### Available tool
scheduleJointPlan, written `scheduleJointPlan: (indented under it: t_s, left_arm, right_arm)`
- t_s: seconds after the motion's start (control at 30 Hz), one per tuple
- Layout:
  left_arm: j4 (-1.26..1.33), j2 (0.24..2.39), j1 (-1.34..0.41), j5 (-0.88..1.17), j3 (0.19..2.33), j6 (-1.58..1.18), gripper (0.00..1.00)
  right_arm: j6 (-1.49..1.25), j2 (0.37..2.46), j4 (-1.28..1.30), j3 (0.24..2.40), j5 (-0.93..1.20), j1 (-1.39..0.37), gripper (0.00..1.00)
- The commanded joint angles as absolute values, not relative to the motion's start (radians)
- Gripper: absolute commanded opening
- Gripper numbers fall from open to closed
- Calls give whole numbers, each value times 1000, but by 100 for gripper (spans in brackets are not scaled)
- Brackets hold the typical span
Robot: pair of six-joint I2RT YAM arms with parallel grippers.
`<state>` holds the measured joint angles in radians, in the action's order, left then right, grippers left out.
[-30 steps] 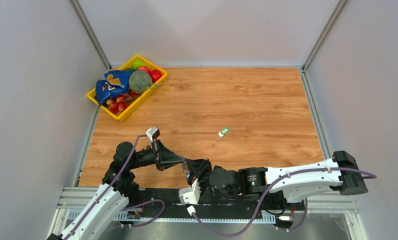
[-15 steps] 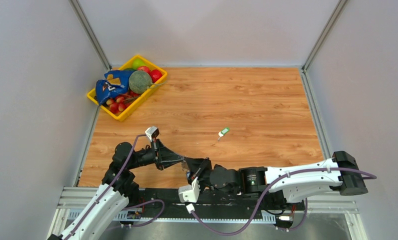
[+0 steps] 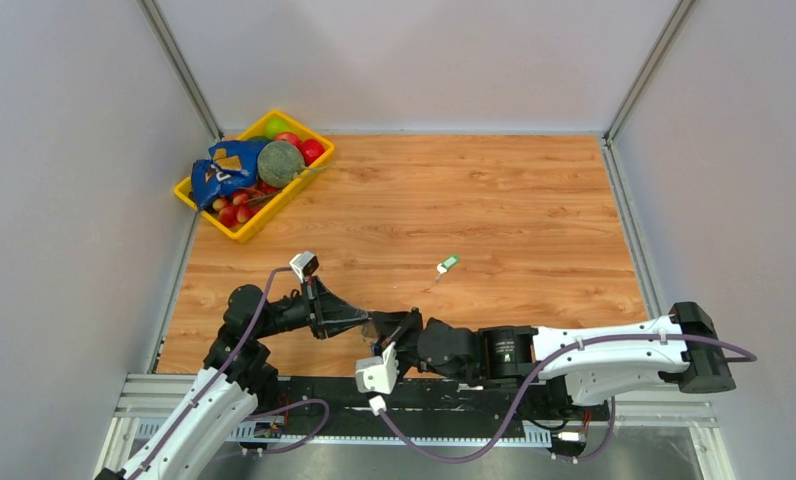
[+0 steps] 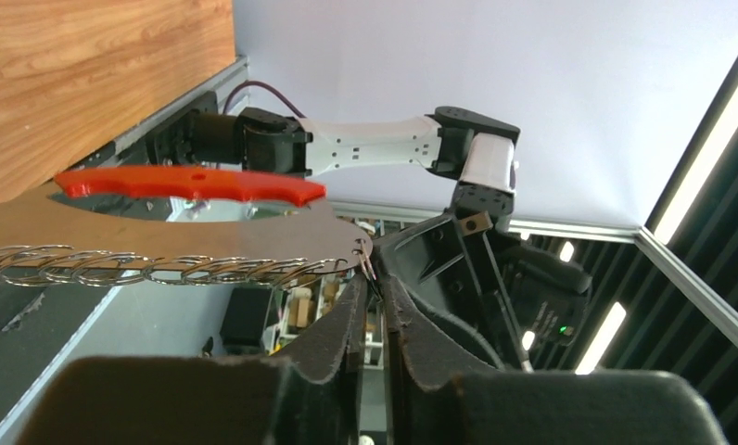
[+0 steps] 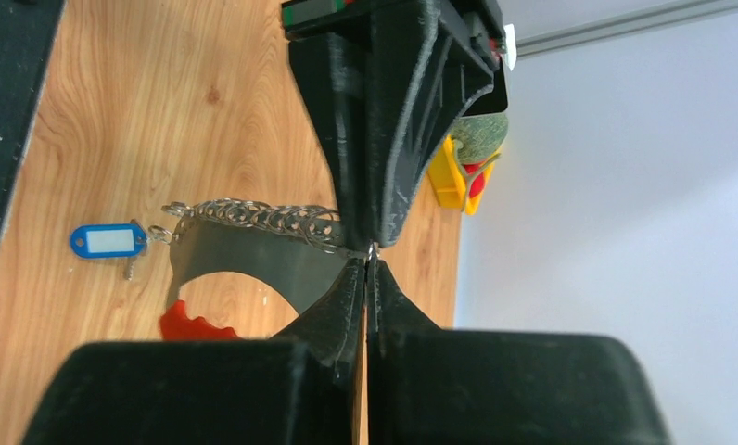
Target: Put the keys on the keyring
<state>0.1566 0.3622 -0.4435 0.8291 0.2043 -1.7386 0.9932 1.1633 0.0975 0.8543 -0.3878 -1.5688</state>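
Note:
The keyring shows best in the left wrist view: a red curved piece over a silvery chain of rings. Its end ring sits at the tips of my left gripper, whose jaws stand a narrow gap apart. My right gripper is shut on that same end ring, tip to tip with the left fingers. A blue-tagged key lies on the table below the chain. The green key also lies on the table. From above, both grippers meet near the front edge and hide the keyring.
A yellow basket with a melon, apples, small red fruits and a blue bag stands at the table's back left corner. Grey walls close in the table on three sides. The right arm lies along the front rail.
My right gripper has closed on the keyring's end ring and its wrist has moved slightly. My left jaws have parted slightly. The green key has not moved.

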Motion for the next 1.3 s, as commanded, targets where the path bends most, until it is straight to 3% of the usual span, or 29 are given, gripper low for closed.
scheduleJointPlan:
  t_s: [0.0, 0.27, 0.67, 0.9, 1.27]
  left_arm:
    - [122, 368, -451, 916, 239, -1736, 24]
    - [-140, 393, -452, 950, 349, -1477, 44]
    - [-245, 513, -452, 958, 598, -1205, 46]
    - [-472, 574, -451, 968, 819, -947, 47]
    - [-387, 539, -452, 978, 791, -803, 47]
  right_arm:
    - [845, 1154, 200, 997, -364, -1536, 0]
    - [677, 1156, 426, 1173, -294, -1521, 0]
    - [423, 1260, 773, 1421, -197, -1505, 0]
    - [297, 1291, 861, 1513, -117, -1433, 0]
    - [220, 1280, 892, 1599, 220, -1316, 0]
